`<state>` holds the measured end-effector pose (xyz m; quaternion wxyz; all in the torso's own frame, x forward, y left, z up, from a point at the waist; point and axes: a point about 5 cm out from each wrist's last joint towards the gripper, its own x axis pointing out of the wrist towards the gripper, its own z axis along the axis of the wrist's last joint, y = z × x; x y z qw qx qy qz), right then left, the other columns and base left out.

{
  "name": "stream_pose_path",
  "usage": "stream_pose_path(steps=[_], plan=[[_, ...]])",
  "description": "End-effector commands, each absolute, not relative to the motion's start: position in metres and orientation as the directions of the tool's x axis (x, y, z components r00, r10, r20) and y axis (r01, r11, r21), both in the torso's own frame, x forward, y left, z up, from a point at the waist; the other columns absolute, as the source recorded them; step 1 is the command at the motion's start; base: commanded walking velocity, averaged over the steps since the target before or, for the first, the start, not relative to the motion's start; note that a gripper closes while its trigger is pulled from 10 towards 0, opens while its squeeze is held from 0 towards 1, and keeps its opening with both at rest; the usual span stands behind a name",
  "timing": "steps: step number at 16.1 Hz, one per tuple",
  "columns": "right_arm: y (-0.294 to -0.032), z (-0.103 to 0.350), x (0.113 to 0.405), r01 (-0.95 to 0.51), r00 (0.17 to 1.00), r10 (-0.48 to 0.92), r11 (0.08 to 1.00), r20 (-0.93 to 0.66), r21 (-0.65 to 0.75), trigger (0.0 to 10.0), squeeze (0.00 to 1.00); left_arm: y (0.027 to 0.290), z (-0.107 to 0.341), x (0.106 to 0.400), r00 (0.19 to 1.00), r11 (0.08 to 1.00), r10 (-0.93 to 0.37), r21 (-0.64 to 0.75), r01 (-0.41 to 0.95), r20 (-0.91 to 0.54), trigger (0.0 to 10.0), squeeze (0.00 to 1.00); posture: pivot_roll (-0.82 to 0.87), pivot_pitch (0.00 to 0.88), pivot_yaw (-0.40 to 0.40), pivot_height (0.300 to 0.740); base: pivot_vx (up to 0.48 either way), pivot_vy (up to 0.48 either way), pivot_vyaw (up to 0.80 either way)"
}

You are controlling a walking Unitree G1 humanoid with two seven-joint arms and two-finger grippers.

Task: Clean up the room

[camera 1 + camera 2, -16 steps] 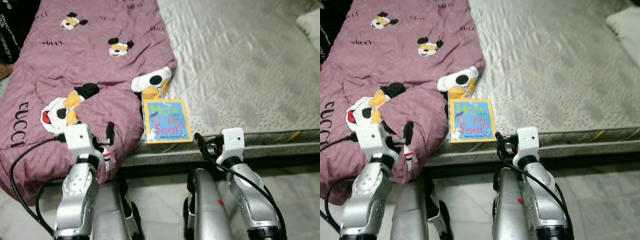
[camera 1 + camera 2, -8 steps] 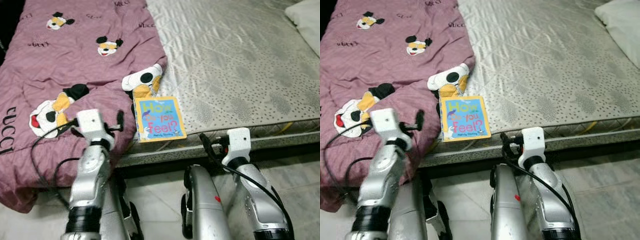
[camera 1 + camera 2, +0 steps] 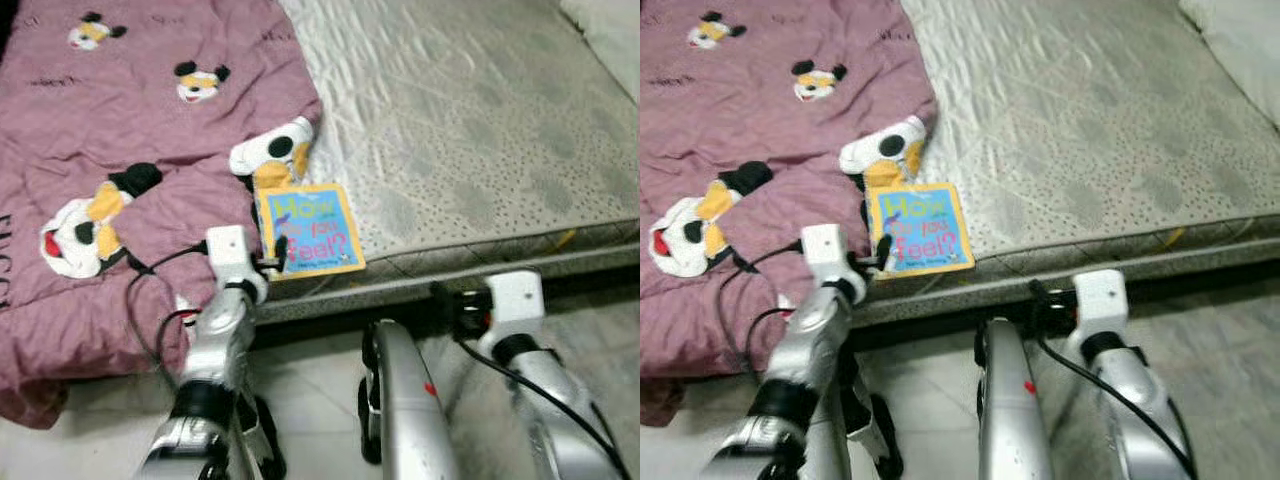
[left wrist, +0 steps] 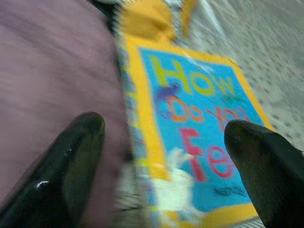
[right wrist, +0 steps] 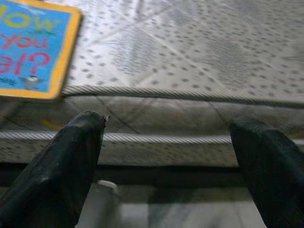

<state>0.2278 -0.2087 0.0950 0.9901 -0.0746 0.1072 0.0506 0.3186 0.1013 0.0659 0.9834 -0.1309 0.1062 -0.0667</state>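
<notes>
Book [image 3: 308, 229] lies flat at the mattress [image 3: 480, 130] edge, touching the pink blanket [image 3: 120, 200]. Left gripper [image 4: 166, 142] hovers just over it, fingers [image 4: 71, 161] spread wide, empty. Right gripper [image 5: 166, 156] faces the mattress side, fingers wide apart, empty.

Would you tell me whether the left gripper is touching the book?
Cannot tell: in the left wrist view, the left gripper straddles the book, fingers open, with neither contact nor gap plain.

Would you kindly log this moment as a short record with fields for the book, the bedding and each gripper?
book: blue cover with yellow border, flat at the mattress edge, beside the blanket
blanket: mauve, cartoon mouse prints, covers the bed's left part
left gripper: open, fingers either side of the book's left edge, not closed on it
right gripper: open, low, facing the mattress side
</notes>
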Motion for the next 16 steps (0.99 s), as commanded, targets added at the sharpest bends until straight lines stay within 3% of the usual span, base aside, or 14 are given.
stream_pose_path(steps=[1,3,6,10,12,16], plan=[[-0.211,0.098,0.224,-0.117,0.971,0.083,0.983,-0.225,-0.139,10.0,0.0,0.096,0.059,0.317,0.961,0.95,-0.179,-0.291,0.113,-0.211,10.0,0.0,-0.25,0.26,0.013,0.559,0.0,0.0,0.0],[-0.216,0.101,0.221,-0.113,0.97,0.075,0.982,-0.232,-0.153,10.0,0.0,0.089,0.058,0.32,0.965,0.936,-0.162,-0.343,0.084,-0.205,10.0,0.0,-0.27,0.261,0.005,0.559,0.0,0.0,0.0],[-0.218,0.104,0.223,-0.118,0.969,0.078,0.98,-0.235,-0.162,10.0,0.0,0.103,0.052,0.312,0.974,0.907,-0.06,-0.418,-0.038,-0.219,10.0,0.0,-0.26,0.257,-0.006,0.559,0.0,0.0,0.0],[-0.219,0.104,0.229,-0.136,0.966,0.092,0.976,-0.241,-0.17,10.0,0.0,0.13,0.049,0.294,0.974,0.902,0.082,-0.4,-0.162,-0.211,10.0,0.0,-0.24,0.248,-0.022,0.559,0.0,0.0,0.0],[-0.216,0.104,0.232,-0.141,0.966,0.099,0.976,-0.238,-0.167,10.0,0.0,0.137,0.042,0.294,0.966,0.896,0.088,-0.404,-0.183,-0.242,10.0,0.0,-0.23,0.24,-0.021,0.559,0.0,0.0,0.0],[-0.216,0.11,0.236,-0.141,0.972,0.101,0.973,-0.214,-0.182,10.0,0.0,0.137,0.03,0.311,0.943,0.908,-0.021,-0.401,-0.121,-0.332,10.0,0.0,-0.26,0.234,-0.02,0.559,0.0,0.0,0.0]])
